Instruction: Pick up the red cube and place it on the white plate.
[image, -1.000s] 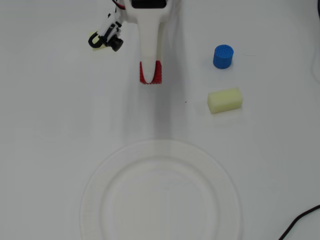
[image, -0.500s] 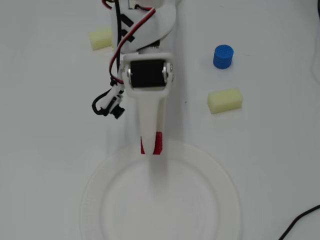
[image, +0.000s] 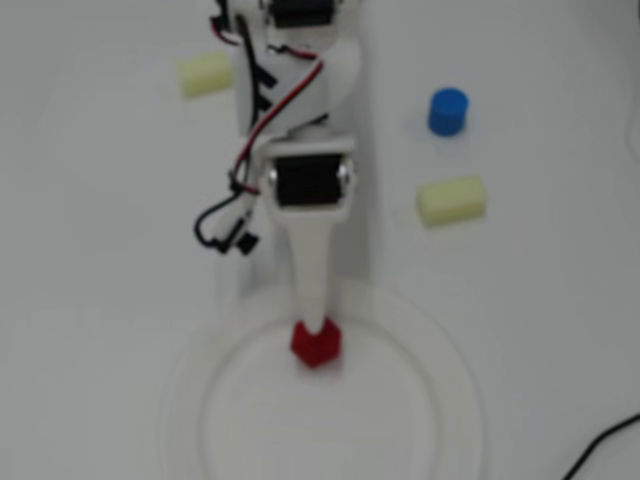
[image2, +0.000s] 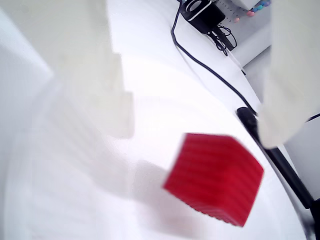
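The work surface is a plain white tabletop (image: 90, 300), brightly lit and blurred in the overhead view. The arm (image: 295, 90) enters from the top edge of that view and reaches downward, with red and black wiring (image: 262, 120) looped along its left side.

Items are listed from left to right in the overhead view, relative to the gripper (image: 316, 335):

1. A pale yellow block (image: 205, 75) lies well up and to the left of the gripper, beside the arm's upper section.
2. The white plate (image: 440, 400) sits directly beneath the gripper and extends past the bottom edge. Its rim nearly blends with the tabletop.
3. The red cube (image: 316, 343) is at the fingertips, over the upper part of the plate's inner area, just inside the rim.
4. A second pale yellow block (image: 451, 200) lies up and to the right of the gripper, well apart from it.
5. A blue cylinder (image: 448, 111) stands above that block, further from the gripper.
6. A black cable (image: 600, 450) crosses the lower right corner.

In the wrist view, the gripper (image2: 200, 125) is spread open: one pale finger (image2: 90, 65) is on the left, the other (image2: 292, 70) on the right, with a wide gap between them. The red cube (image2: 215, 177) lies in that gap, tilted, with visible space between it and each finger. It casts a shadow on the white plate (image2: 75, 200). Whether the cube rests fully on the plate cannot be determined. A black cable (image2: 210, 70) runs across the background toward a dark device (image2: 200, 10) at the top.
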